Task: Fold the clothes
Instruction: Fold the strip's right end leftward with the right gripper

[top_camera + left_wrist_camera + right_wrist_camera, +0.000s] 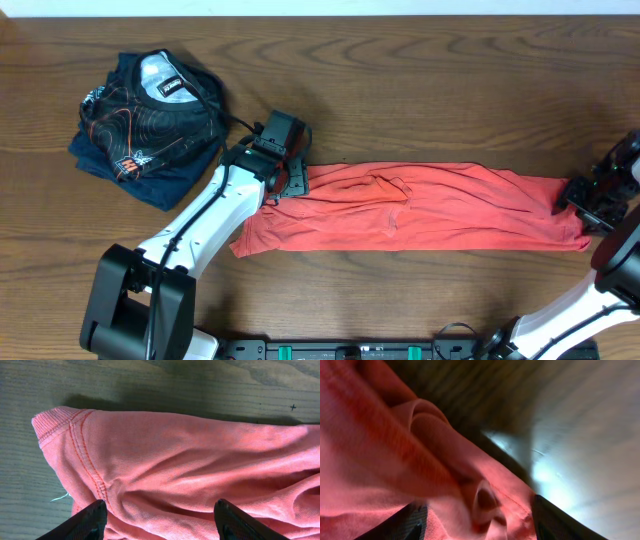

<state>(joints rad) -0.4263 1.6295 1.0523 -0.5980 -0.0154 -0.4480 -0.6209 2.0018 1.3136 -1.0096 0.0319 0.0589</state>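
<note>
The coral-red T-shirt (430,205) lies on the table as a long strip running left to right; its lettering is hidden. My left gripper (285,182) is at the strip's left end. In the left wrist view its fingers (160,520) stand wide apart over the cloth (190,455), with the ribbed collar and a seam at the upper left. My right gripper (585,205) is at the strip's right end. In the right wrist view its fingers (475,520) are spread, with bunched cloth (380,460) and a hem fold between them.
A dark navy garment with orange contour-line print (150,115) lies folded at the back left, close to the left arm. The wooden table (420,80) extends behind the shirt. The arm bases stand at the front edge.
</note>
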